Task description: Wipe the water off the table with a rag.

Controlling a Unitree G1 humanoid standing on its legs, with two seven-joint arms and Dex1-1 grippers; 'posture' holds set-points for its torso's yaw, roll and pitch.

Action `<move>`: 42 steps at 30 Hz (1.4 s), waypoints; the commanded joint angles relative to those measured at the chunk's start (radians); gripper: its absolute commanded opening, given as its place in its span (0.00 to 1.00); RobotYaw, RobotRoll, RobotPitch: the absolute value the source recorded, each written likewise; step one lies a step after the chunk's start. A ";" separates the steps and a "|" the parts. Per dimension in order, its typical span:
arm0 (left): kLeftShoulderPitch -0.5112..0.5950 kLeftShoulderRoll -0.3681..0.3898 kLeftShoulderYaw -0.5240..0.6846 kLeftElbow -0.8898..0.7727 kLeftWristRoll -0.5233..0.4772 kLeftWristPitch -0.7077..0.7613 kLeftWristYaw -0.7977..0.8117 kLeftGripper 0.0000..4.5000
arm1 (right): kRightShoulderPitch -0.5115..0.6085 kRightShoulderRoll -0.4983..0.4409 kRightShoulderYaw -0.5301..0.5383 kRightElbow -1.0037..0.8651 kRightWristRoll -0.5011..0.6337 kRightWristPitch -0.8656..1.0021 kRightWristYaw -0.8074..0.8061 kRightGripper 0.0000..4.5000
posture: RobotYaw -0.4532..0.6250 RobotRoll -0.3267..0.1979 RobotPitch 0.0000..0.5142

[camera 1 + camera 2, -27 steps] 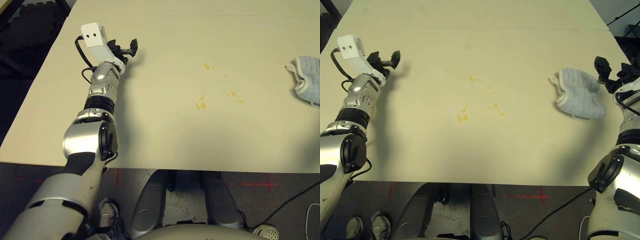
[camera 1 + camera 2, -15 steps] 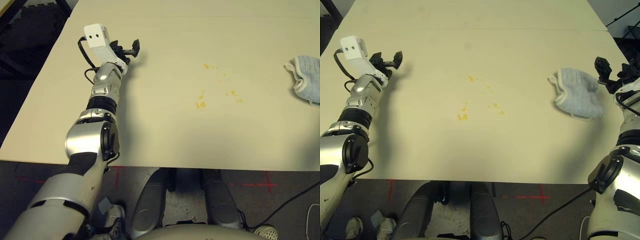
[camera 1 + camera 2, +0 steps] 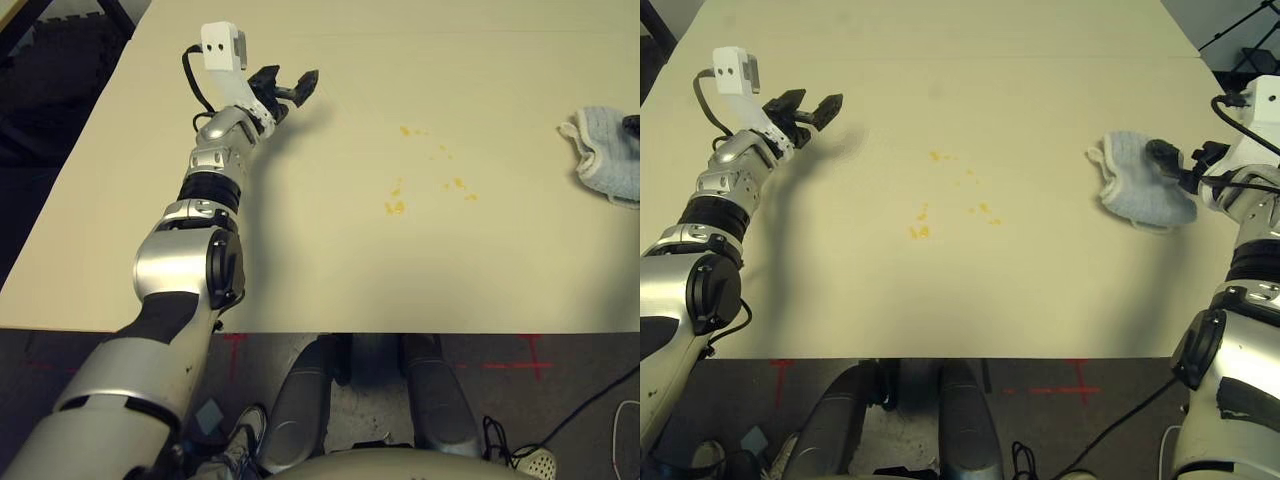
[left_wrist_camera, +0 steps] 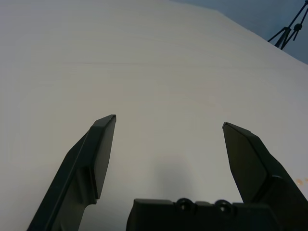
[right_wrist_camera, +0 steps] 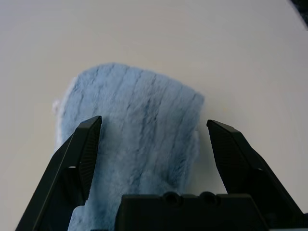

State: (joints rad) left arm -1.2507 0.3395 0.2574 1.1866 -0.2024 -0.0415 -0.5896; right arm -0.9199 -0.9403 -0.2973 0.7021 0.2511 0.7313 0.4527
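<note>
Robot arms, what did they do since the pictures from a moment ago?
The right gripper moved in from the table's edge over the rag, jaws open around it, not yet closed. The left gripper reached farther forward and toward the middle, open and empty. The rag and the yellow-orange water drops stayed where they were on the table.

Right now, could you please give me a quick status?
Both grippers open. Right gripper over rag, not gripping. Water unwiped mid-table. Nothing in the way.
</note>
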 commanded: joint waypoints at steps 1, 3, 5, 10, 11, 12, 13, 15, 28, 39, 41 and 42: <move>0.001 0.006 -0.008 -0.001 0.008 0.010 -0.006 1.00 | 0.043 0.009 0.026 -0.072 -0.004 0.102 0.007 1.00 | 0.28 0.62 0.58; 0.005 0.003 -0.007 0.000 0.006 0.008 -0.002 1.00 | 0.067 0.023 0.039 -0.091 -0.003 0.127 0.019 1.00 | 0.28 0.62 0.58; 0.009 -0.002 -0.006 0.001 0.006 0.006 0.003 1.00 | 0.082 0.037 0.052 -0.087 -0.009 0.137 0.025 1.00 | 0.28 0.62 0.57; 0.009 -0.017 -0.002 0.004 0.002 0.001 0.017 1.00 | 0.081 0.068 0.079 0.000 -0.039 0.109 0.030 1.00 | 0.28 0.62 0.57; 0.010 -0.018 -0.002 0.003 0.001 0.001 0.017 1.00 | 0.074 0.071 0.079 0.022 -0.043 0.101 0.029 1.00 | 0.29 0.62 0.57; 0.011 -0.019 -0.001 0.002 0.001 0.000 0.018 1.00 | 0.065 0.073 0.077 0.044 -0.045 0.096 0.027 1.00 | 0.29 0.62 0.57; 0.012 -0.020 0.000 0.001 0.000 0.000 0.019 1.00 | 0.054 0.073 0.071 0.068 -0.046 0.088 0.022 0.96 | 0.29 0.62 0.57; 0.014 -0.019 0.002 0.000 -0.002 0.000 0.020 1.00 | 0.036 0.072 0.063 0.101 -0.049 0.070 0.013 0.88 | 0.29 0.62 0.58; 0.020 -0.025 0.007 0.003 -0.005 0.000 0.026 1.00 | -0.039 0.058 0.081 0.124 -0.071 0.011 0.014 0.05 | 0.29 0.62 0.59; 0.017 -0.044 -0.012 -0.003 0.007 0.001 -0.002 1.00 | -0.029 0.078 0.207 -0.489 0.037 0.455 0.165 0.05 | 0.28 0.62 0.64; 0.017 -0.044 -0.012 -0.003 0.007 0.001 -0.003 1.00 | -0.011 0.085 0.211 -0.596 0.076 0.543 0.177 0.05 | 0.28 0.62 0.64; 0.016 -0.044 -0.012 -0.002 0.006 0.001 -0.003 1.00 | 0.009 0.095 0.214 -0.675 0.107 0.606 0.184 0.05 | 0.28 0.62 0.64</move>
State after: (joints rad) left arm -1.2503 0.2946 0.2522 1.1801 -0.2026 -0.0393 -0.5861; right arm -0.9459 -0.8489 -0.0948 0.1299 0.3112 1.2420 0.6213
